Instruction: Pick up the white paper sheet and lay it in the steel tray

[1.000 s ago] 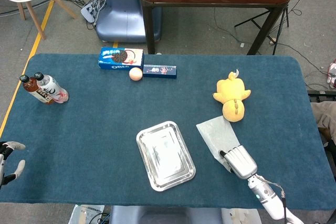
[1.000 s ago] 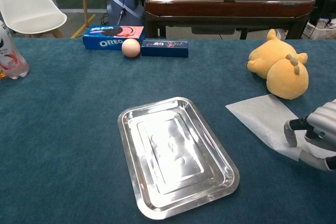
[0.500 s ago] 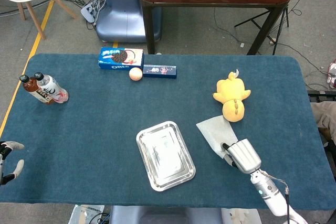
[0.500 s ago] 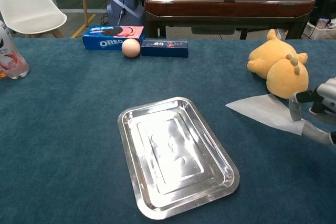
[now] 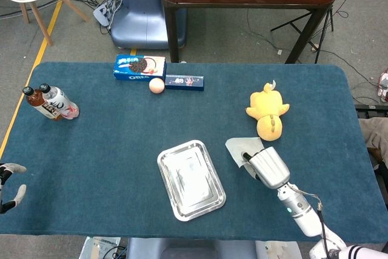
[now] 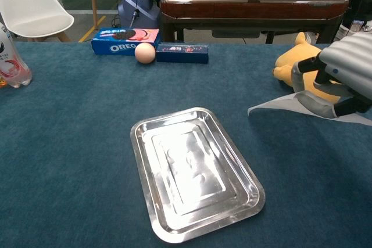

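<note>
Your right hand (image 5: 265, 166) is grasping the white paper sheet (image 5: 237, 147) and has it lifted off the desk (image 5: 109, 150). The sheet hangs in the air just right of the steel tray (image 5: 190, 179), in front of the yellow plush toy (image 5: 268, 110). The tray lies flat near the front edge of the desk, with nothing in it. Your left hand (image 5: 8, 186) sits at the front left corner of the desk, fingers apart, holding nothing. Two bottles (image 5: 51, 102) stand near the left edge. A cookie box (image 5: 139, 67) and a small ball (image 5: 156, 85) sit near the back edge.
</note>
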Motion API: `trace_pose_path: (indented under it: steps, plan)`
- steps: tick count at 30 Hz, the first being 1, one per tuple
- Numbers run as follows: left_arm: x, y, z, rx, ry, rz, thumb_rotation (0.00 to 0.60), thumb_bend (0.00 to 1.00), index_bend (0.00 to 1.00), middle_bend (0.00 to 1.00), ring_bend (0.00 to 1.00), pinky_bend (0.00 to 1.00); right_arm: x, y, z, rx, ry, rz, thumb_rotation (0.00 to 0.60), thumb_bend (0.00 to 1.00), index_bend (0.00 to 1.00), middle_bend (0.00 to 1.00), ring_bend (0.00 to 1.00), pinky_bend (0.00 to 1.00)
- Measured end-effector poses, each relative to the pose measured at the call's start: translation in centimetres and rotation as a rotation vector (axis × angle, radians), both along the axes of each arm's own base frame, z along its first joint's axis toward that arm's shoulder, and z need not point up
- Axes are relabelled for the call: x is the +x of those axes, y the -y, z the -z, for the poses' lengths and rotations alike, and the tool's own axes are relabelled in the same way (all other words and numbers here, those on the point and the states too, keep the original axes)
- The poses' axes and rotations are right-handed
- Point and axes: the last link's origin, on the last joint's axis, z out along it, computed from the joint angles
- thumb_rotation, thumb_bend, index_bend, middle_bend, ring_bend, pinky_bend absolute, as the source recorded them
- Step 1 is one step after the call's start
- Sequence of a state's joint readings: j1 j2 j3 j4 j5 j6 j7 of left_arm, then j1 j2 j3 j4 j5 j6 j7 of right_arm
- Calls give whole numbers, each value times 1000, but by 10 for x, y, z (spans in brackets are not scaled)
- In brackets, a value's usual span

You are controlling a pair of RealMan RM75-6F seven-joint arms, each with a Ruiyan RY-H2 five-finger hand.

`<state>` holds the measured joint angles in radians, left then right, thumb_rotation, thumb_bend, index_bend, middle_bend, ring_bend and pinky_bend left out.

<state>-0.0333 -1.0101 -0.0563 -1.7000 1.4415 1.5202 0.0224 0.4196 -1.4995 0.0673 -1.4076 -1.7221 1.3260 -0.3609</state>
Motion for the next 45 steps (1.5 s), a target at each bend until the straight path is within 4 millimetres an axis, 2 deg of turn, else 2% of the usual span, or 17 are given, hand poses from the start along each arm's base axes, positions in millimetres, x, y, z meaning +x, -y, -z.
trace_pose_path:
  steps: [6, 19, 25, 36, 45]
  plan:
    - [0, 0, 0, -1, -2, -3, 600, 355, 387, 346, 237, 378, 18, 11, 4, -6, -4, -34, 600, 489, 609, 1000, 1000, 1000]
    - [-2, 1, -3, 1, 3, -8, 600, 355, 387, 346, 237, 378, 75, 36, 26, 1, -37, -149, 600, 489, 612, 1000, 1000, 1000]
    - [-2, 2, -5, 8, 6, -10, 600, 355, 387, 346, 237, 378, 89, 41, 33, -16, -15, -171, 600, 492, 630, 1000, 1000, 1000]
    - [-2, 2, -5, 6, 6, -8, 600, 355, 387, 346, 237, 378, 102, 46, 22, -120, 50, -173, 600, 494, 638, 1000, 1000, 1000]
    - [-3, 2, -4, 0, 3, -15, 600, 355, 387, 346, 237, 378, 123, 41, 37, -76, 72, -242, 600, 496, 641, 1000, 1000, 1000]
